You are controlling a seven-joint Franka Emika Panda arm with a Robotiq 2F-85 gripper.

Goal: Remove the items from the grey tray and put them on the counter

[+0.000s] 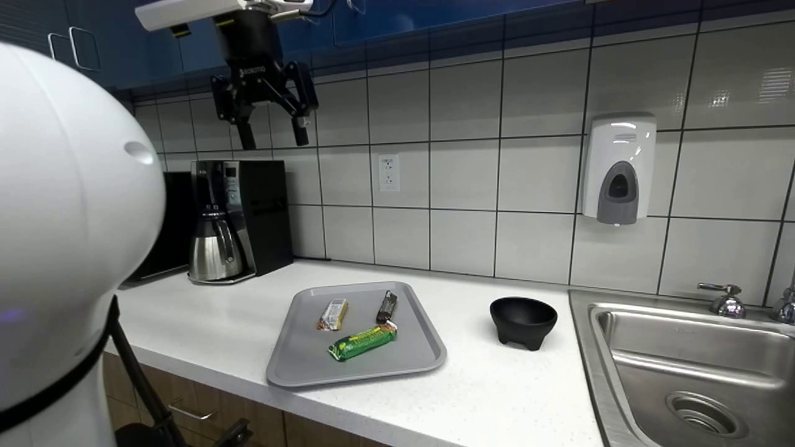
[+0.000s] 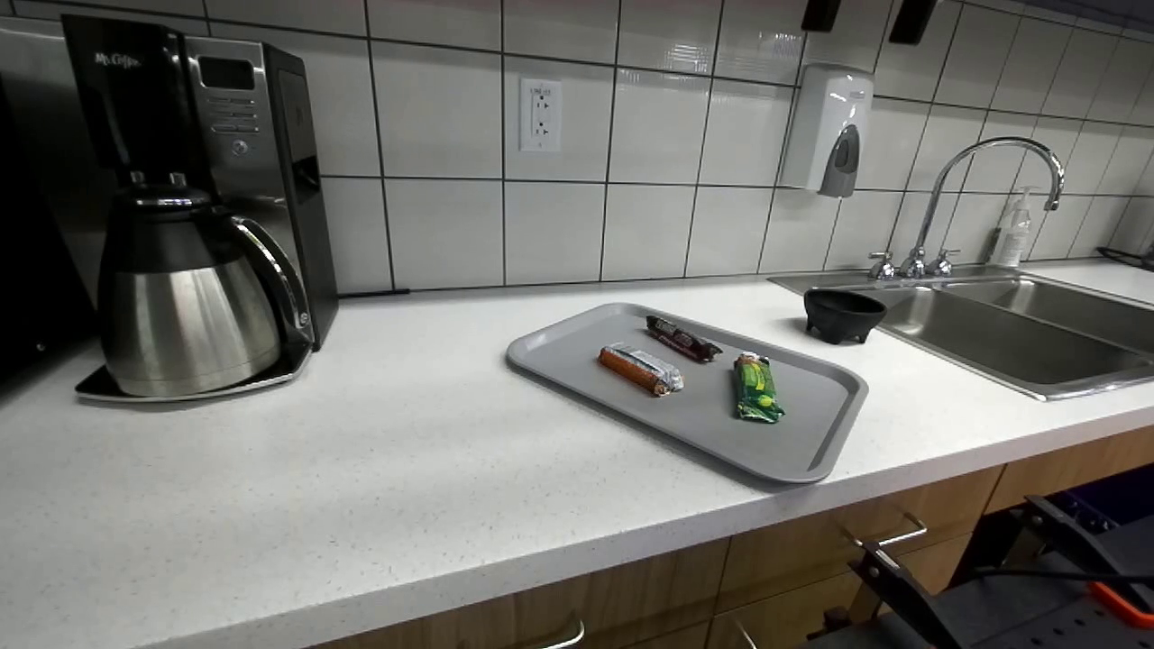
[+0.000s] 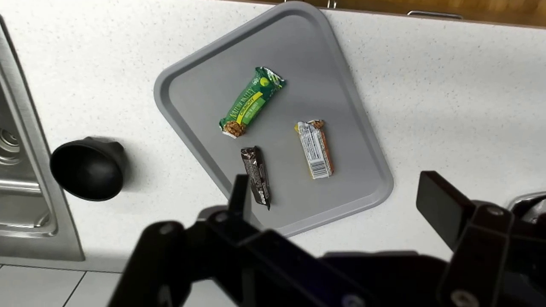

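The grey tray lies on the white counter; it also shows in an exterior view and the wrist view. It holds a green wrapped bar, a dark brown wrapped bar and an orange-and-white wrapped bar. All three bars lie flat and apart in the wrist view. My gripper is open and empty, high above the counter. In the wrist view its fingers are wide apart, the left fingertip overlapping the view of the brown bar's edge.
A black footed bowl stands between tray and steel sink. A coffee maker with a steel carafe stands at the counter's other end. A soap dispenser hangs on the tiled wall. Blue cabinets are overhead.
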